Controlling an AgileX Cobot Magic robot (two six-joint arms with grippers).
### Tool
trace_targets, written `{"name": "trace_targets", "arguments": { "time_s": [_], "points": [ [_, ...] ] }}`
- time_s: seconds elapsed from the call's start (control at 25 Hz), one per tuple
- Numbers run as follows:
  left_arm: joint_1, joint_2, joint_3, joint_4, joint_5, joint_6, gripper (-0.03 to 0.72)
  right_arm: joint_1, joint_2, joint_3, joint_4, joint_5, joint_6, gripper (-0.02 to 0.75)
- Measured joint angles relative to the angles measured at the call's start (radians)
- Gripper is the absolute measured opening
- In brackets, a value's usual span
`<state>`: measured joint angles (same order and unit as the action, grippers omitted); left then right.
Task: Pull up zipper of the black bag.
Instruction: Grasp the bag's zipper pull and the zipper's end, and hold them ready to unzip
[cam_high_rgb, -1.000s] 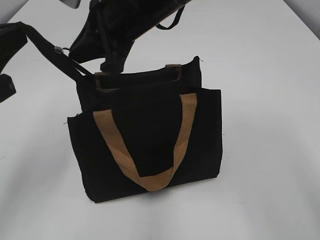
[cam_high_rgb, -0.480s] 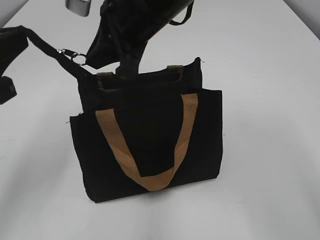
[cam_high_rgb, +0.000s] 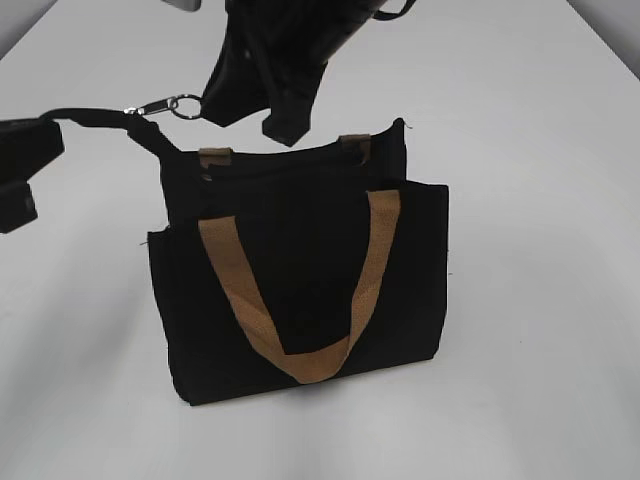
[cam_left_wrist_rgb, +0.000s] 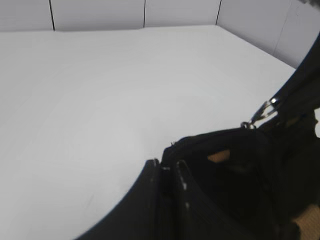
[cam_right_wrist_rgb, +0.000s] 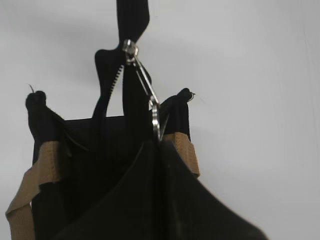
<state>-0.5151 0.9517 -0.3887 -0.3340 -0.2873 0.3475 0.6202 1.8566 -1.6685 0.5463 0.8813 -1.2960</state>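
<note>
The black bag (cam_high_rgb: 300, 270) stands upright on the white table, one tan handle hanging down its front. The zipper (cam_high_rgb: 280, 165) runs along the top rim, and a black tail of it stretches out level to the left. My left gripper (cam_high_rgb: 45, 135) is shut on the end of that tail; in the left wrist view (cam_left_wrist_rgb: 167, 170) the fabric sits between its jaws. My right gripper (cam_high_rgb: 212, 100) reaches down from above and is shut on the silvery pull (cam_high_rgb: 175, 104). The right wrist view shows the pull (cam_right_wrist_rgb: 150, 100) running from the slider into the closed jaws (cam_right_wrist_rgb: 159, 142).
The white table (cam_high_rgb: 540, 300) lies around the bag. A tan strap tab (cam_high_rgb: 215, 157) sits at the rim's left end and another (cam_high_rgb: 353, 141) at its right. The right arm's black body hangs over the bag's back left.
My right gripper has moved to the right with the silvery pull. The black tail, earlier slanting down to the bag, now lies level. The left gripper has stayed at the far left.
</note>
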Motion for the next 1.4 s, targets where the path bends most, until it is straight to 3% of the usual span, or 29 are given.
{"name": "trace_targets", "arguments": {
  "time_s": [0.36,0.68,0.96,1.16,1.32,1.4],
  "points": [
    [0.0,-0.052,0.0,-0.14,0.246,0.0,0.025,0.0,-0.026,-0.001,-0.075,0.092,0.063,-0.001],
    [0.021,-0.082,0.0,-0.211,0.353,0.0,0.025,0.001,-0.027,-0.001,-0.182,0.14,0.158,-0.001],
    [0.168,-0.081,0.0,-0.249,0.432,-0.001,0.025,0.0,-0.027,-0.001,-0.259,0.165,0.244,-0.001],
    [0.296,-0.08,0.0,-0.248,0.467,-0.003,0.025,-0.052,-0.027,-0.001,-0.306,0.194,0.289,-0.001],
    [0.326,-0.08,0.0,-0.248,0.493,-0.003,0.025,-0.077,-0.027,-0.001,-0.303,0.198,0.296,-0.001],
    [0.327,-0.08,0.0,-0.248,0.5,-0.003,0.025,-0.077,-0.027,-0.001,-0.247,0.198,0.289,-0.001]
  ]
}}
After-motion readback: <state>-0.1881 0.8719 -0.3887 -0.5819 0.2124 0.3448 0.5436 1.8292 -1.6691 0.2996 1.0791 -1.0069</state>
